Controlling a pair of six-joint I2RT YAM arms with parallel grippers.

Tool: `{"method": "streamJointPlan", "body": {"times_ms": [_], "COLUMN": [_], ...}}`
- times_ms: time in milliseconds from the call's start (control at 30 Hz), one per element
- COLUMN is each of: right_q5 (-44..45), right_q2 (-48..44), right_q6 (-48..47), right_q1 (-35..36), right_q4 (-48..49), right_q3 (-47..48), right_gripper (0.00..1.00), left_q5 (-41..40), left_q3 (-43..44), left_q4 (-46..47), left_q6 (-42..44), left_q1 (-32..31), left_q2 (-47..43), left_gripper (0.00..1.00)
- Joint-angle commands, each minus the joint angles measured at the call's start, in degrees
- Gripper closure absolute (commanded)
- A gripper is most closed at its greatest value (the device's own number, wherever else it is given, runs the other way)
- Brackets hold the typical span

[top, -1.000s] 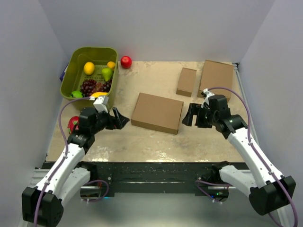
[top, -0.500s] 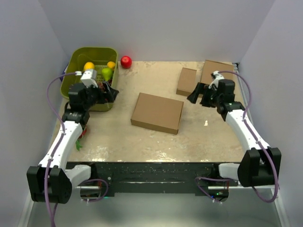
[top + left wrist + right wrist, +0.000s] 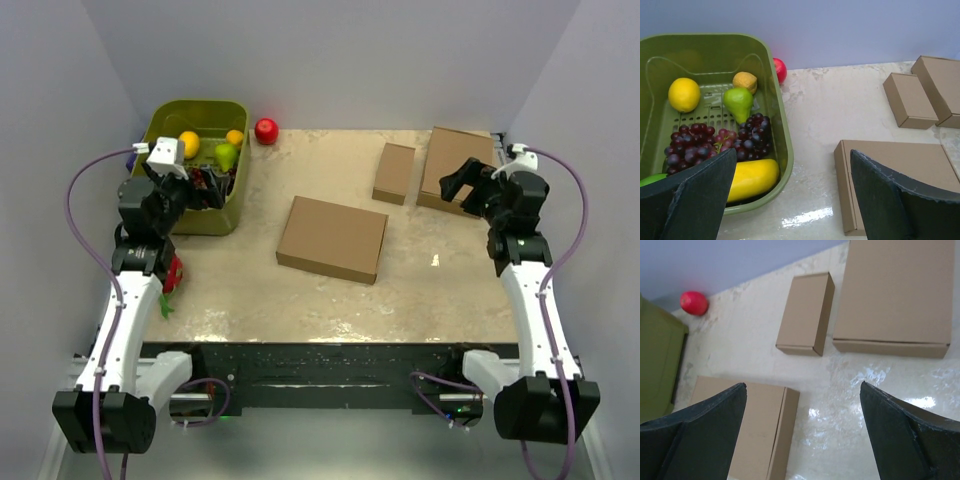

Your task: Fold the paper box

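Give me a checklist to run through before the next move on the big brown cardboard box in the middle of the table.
1. Left gripper open and holding nothing: ok.
2. Right gripper open and holding nothing: ok.
3. Large flat brown cardboard box lies closed and flat, touched by neither gripper: ok.
4. Small narrow brown box and medium flat brown box sit apart from the large one: ok.
5. Green plastic basket sits apart from the large box: ok.
6. Large box's flaps fully tucked in: cannot tell, only its outer faces show.
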Motion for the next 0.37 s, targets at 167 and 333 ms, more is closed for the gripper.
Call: {"method": "streamJointPlan", "body": {"times_ms": [167,333], "right_q5": [4.38,4.20], "right_q2": [-1.45,-1.19], "right_q6": [0.00,-0.18], "right_q1": [0.05,0.05], "right_q4": [3.57,4.09], "right_q3": [0.08,-0.44], "right_gripper": [0.01,0.01], "left_q5": [-3.00,-3.45], "left_q3": [-0.11,-0.73], "left_q4": [1.60,1.60], "left_q6": [2.53,3.15], "left_q1": [0.08,0.08], "left_q2": [-1.48,-1.83], "left_gripper": [0.01,0.01]}}
